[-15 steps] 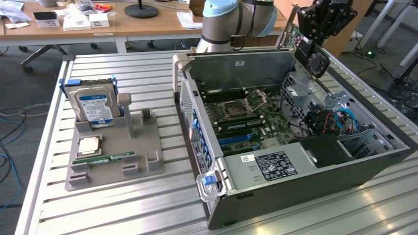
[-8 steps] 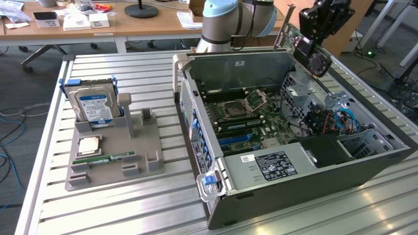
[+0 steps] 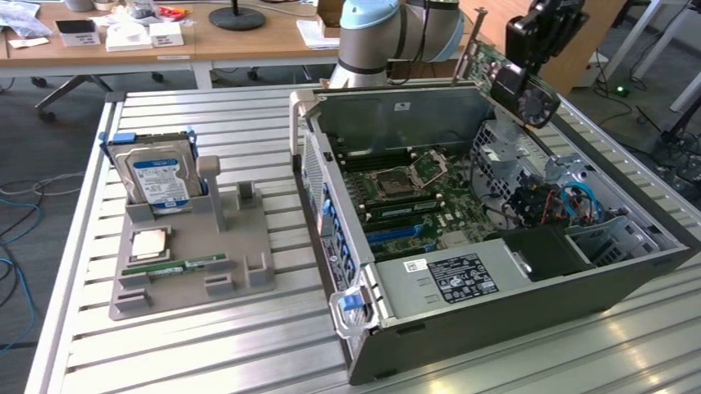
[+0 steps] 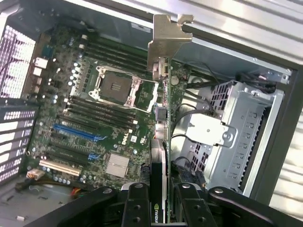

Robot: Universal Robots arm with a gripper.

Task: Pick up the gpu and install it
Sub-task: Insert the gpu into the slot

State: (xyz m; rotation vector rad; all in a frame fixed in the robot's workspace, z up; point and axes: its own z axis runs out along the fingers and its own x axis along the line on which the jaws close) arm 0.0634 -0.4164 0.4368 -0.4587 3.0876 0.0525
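Note:
The gpu (image 3: 513, 80), a green card with a dark fan face and a pale metal end bracket, hangs in the air over the far rim of the open computer case (image 3: 493, 304), toward the exterior view's right. My gripper (image 3: 544, 33) is shut on it from above. In the wrist view the gpu (image 4: 162, 137) is seen edge-on, held between my black fingers (image 4: 136, 203), and my gripper (image 4: 162, 208) clamps the card's near end. Its bracket (image 4: 168, 40) points away from the camera. The motherboard (image 4: 94, 118) with its blue slots (image 4: 78, 133) lies below, apart from the card.
A grey parts holder (image 3: 192, 254) on the slatted table carries a silver hard drive with a blue label (image 3: 159, 180), a CPU chip (image 3: 148, 243) and a RAM stick (image 3: 176, 267). Inside the case are a drive cage (image 4: 236, 132) and loose cables (image 3: 553, 205). Desks stand behind.

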